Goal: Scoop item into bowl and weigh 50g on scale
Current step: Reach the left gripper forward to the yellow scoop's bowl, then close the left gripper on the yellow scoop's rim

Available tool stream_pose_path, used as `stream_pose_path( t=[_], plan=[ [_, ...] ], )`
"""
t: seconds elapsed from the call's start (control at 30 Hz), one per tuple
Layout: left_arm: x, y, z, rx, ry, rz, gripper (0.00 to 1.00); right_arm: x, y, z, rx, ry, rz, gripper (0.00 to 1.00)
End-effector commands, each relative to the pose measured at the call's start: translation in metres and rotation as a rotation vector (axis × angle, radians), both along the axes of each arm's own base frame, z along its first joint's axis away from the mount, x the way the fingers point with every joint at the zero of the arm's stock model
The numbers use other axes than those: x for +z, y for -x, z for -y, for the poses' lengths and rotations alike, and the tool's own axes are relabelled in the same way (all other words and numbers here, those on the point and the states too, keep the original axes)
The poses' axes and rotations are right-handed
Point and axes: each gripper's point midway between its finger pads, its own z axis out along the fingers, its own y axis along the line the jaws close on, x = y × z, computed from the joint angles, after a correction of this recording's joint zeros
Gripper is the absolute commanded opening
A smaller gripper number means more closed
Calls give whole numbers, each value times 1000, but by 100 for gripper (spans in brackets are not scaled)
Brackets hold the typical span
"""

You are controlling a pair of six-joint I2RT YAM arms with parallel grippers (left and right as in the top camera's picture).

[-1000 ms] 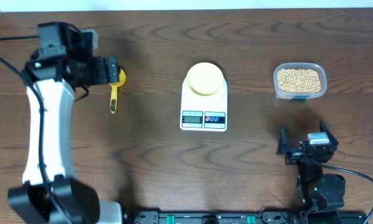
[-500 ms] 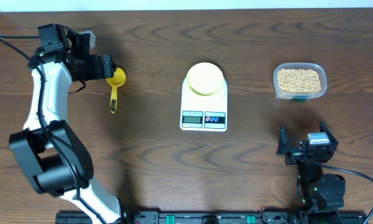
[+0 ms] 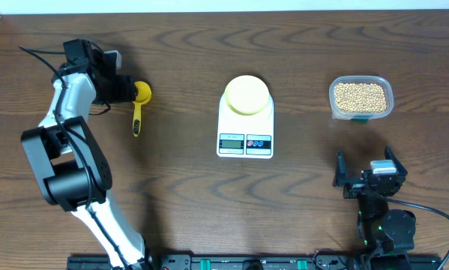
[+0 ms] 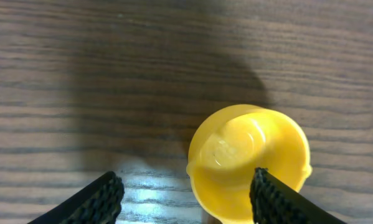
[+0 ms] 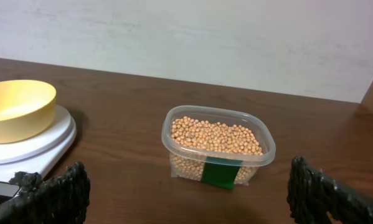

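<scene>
Beans (image 3: 360, 97) fill the clear tub (image 5: 220, 173) at the table's (image 3: 179, 195) right, well apart from the scale (image 3: 245, 142), which carries the empty bowl (image 3: 246, 94). Left jaws stand open astride the rim of the yellow scoop's (image 4: 248, 155) cup, gripping nothing. Right jaws stand wide open and empty, facing the tub.

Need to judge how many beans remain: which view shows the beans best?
Right wrist: the beans show close, each distinct, filling the clear tub. Overhead shows them small, from above. Left wrist shows none.
</scene>
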Motion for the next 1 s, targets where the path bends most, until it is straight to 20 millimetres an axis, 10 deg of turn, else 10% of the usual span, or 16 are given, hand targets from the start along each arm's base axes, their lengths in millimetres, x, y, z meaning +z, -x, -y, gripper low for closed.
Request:
stream_pose_path(
  t=[0.0,0.97],
  plan=[
    [-4,-8,5,-24,-15,10,63,0,0,1,-1,10,1,99],
    [-32,-19,9,-8,-131,7,29,0,0,1,-1,10,1,99]
  ],
)
